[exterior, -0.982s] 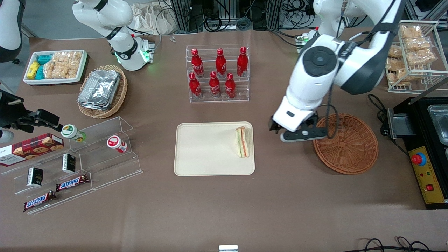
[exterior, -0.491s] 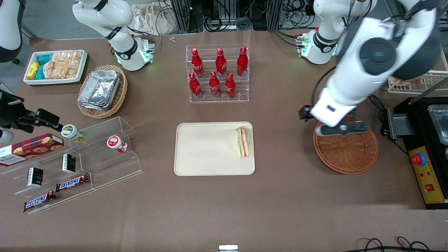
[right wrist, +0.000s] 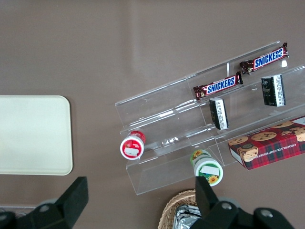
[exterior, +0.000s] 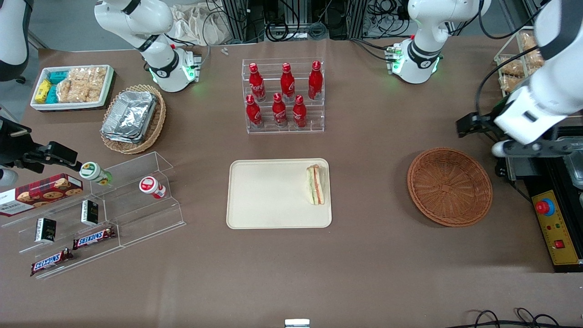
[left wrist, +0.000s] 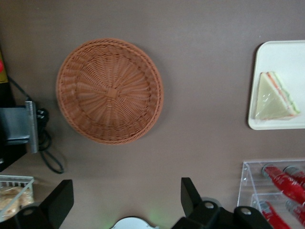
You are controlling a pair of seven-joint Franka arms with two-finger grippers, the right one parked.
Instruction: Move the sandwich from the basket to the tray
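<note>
The sandwich (exterior: 315, 184) lies on the cream tray (exterior: 268, 200), at the tray's edge toward the working arm's end. The left wrist view also shows the sandwich (left wrist: 275, 97) on the tray (left wrist: 281, 57). The reddish-brown wicker basket (exterior: 449, 187) is empty on the table, as the left wrist view (left wrist: 109, 90) also shows. My left gripper (exterior: 496, 127) is raised high, farther from the front camera than the basket and toward the working arm's end. In its wrist view the gripper (left wrist: 125, 200) is open wide and holds nothing.
A clear rack of red bottles (exterior: 283, 95) stands farther from the camera than the tray. A black machine with a red button (exterior: 553, 200) and a wire rack of snacks (exterior: 514, 68) are beside the basket. An acrylic shelf (exterior: 100, 209), tan foil basket (exterior: 133, 118) and white bin (exterior: 73, 86) lie toward the parked arm's end.
My left gripper has moved from between tray and basket, across the basket, toward the working arm's end and upward. The sandwich has stayed on the tray.
</note>
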